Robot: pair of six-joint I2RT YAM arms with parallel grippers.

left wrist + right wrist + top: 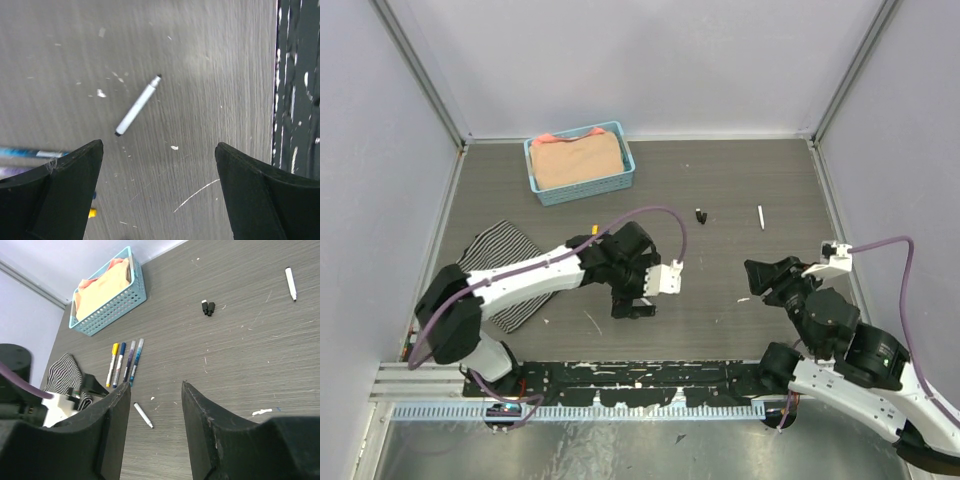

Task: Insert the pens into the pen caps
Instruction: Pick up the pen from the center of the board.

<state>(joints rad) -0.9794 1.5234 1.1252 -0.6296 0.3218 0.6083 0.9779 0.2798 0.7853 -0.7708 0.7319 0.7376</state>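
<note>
One thin white plastic pen (pixel 137 106), dark tip bare, on scuffed grey wood-grain tabletop (pixel 225 75) under left end effector (pixel 159 150), jaws wide, empty | second white pen (pixel 760 217) far right, near small black cap (pixel 701 215) | four capped pens (pixel 123 362) side by side | right end effector (pixel 155 390) parted, empty | perforated blue basket (pixel 585 188), striped cloth (pixel 500 250) partly hidden by arm

The left gripper (pixel 159 146) stands wide open over the grey table (pixel 210 60). Just past its fingertips (pixel 89 157) lies one white pen (pixel 137 106) (dark at both ends), slanted and untouched. On the far side a blue pen (pixel 30 152) pokes out beside one finger. A black rail (pixel 297 100) runs along the near edge.
</note>
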